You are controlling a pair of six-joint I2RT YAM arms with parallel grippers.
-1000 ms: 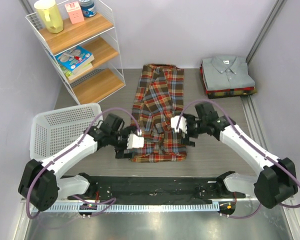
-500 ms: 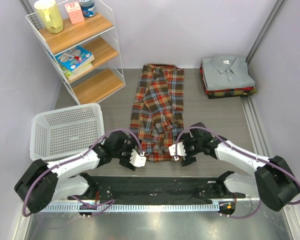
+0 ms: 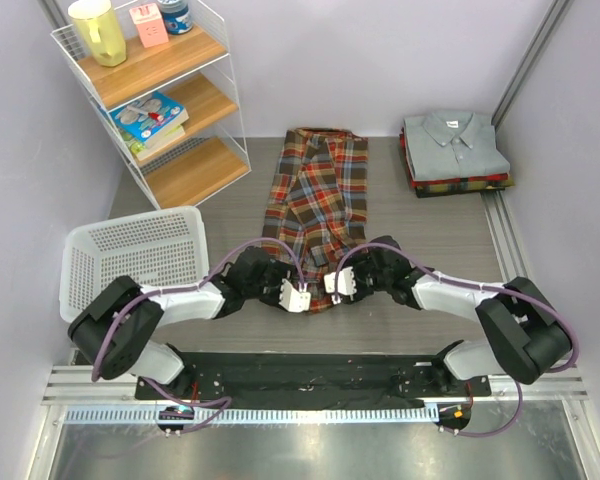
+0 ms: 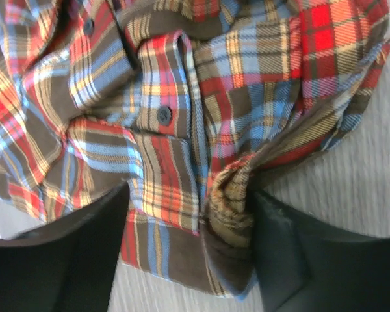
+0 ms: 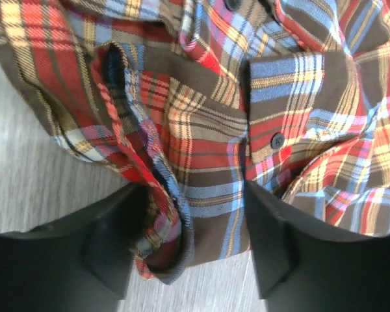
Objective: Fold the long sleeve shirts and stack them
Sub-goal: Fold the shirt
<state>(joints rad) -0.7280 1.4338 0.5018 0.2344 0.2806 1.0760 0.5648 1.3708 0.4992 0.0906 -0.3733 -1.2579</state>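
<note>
The plaid flannel shirt (image 3: 315, 195) lies in the middle of the table (image 3: 430, 250), folded into a long narrow strip that runs from the far side toward the arms. Its checks are red, dark brown, cream and blue. The near hem is rumpled, and the wrist views show a button placket there with a dark button (image 4: 164, 116).

The left gripper (image 3: 298, 298) and right gripper (image 3: 336, 284) sit side by side at that near hem. Each has its black fingers (image 4: 71, 260) parted and straddling the cloth. The hem fills the gap and bunches into a thick fold against one finger (a firm pinch cannot be made out).

Far right on the table, well apart, sits a stack of folded shirts (image 3: 460, 183), topped by a grey shirt (image 3: 452, 140) with collar and buttons.
</note>
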